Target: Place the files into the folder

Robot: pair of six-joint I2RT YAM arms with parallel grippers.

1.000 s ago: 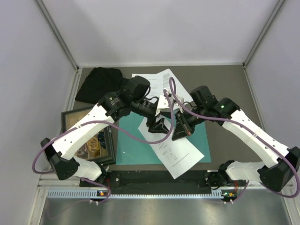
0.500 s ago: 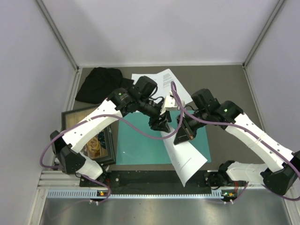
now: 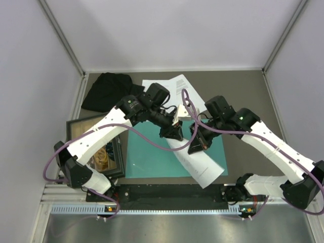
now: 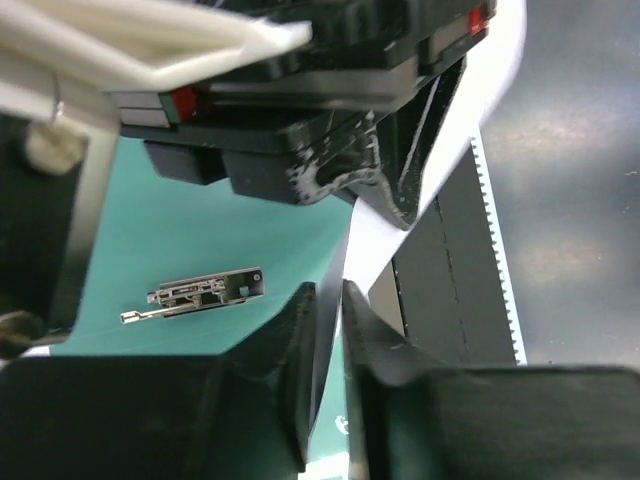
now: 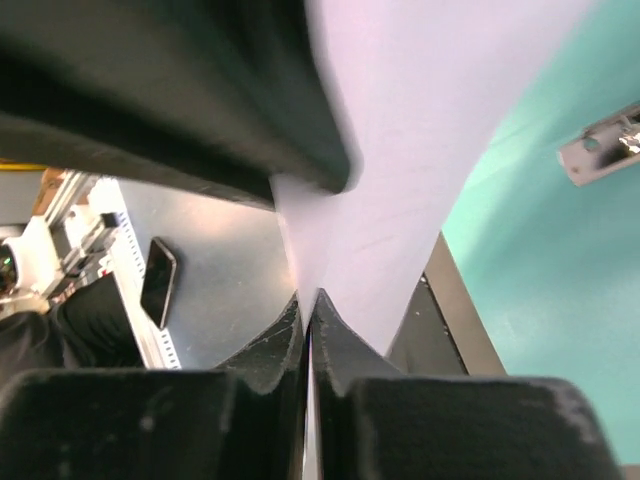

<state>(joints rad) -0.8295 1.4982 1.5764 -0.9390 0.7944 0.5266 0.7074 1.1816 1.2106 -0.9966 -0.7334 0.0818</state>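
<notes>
One file, a white sheet (image 3: 202, 166), hangs tilted over the right part of the teal folder (image 3: 147, 157), pinched at its upper end by both grippers. My left gripper (image 3: 175, 132) has its jaws closed on the sheet's edge (image 4: 331, 285), seen edge-on in the left wrist view between the fingers (image 4: 298, 335). Just to the right, my right gripper (image 3: 197, 145) is shut on the same sheet (image 5: 430, 150), with the folder (image 5: 560, 260) beneath. More files (image 3: 174, 85) lie at the back of the table. The folder's metal clip (image 4: 195, 296) shows on the open teal surface.
A black cloth (image 3: 107, 88) lies at the back left. A dark-framed wooden tray (image 3: 76, 126) sits to the left of the folder, partly under my left arm. Grey walls close the table on three sides. A phone (image 5: 160, 282) lies off the table's front.
My left gripper has reached the sheet beside the right gripper and closed its jaws on it. The sheet still hangs tilted over the folder.
</notes>
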